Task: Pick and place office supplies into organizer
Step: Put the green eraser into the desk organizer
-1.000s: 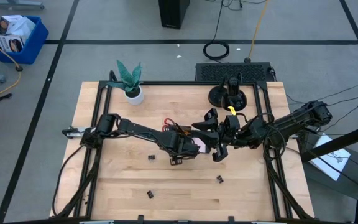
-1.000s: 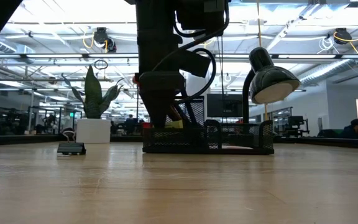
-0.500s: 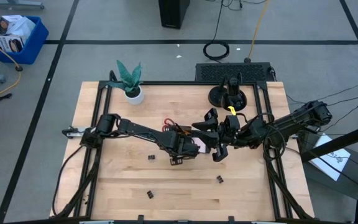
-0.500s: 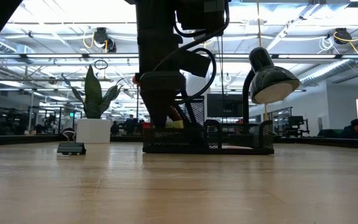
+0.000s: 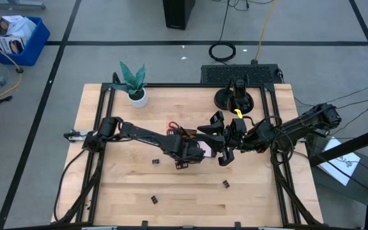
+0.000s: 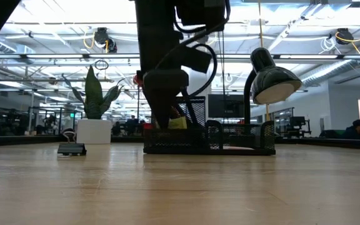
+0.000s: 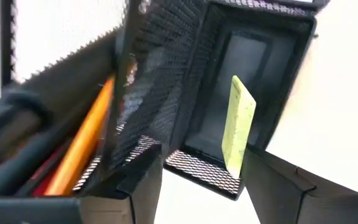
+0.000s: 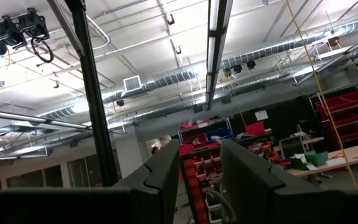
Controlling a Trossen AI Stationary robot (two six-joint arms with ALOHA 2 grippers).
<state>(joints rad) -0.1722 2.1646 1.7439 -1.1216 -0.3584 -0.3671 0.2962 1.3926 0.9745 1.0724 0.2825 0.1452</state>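
Pale wood-grain surface (image 5: 126, 198), black frame rails. Three small black binder clips (image 5: 154, 200) lie loose on it. One black wire-mesh organizer (image 7: 185, 112) mid-surface: two orange pencils (image 7: 82, 146) in one compartment, one flat yellow-green piece (image 7: 238, 127) leaning in the next. Left hand (image 5: 183, 160) over the organizer, fingers apart, gripping nothing. Right hand (image 5: 224, 158) raised beside it, fingers parted, empty.

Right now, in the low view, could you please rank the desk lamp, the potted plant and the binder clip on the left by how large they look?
1. Desk lamp, largest.
2. Potted plant, a little smaller; it stands farther back, so the margin is unsure.
3. Binder clip, by far the smallest.
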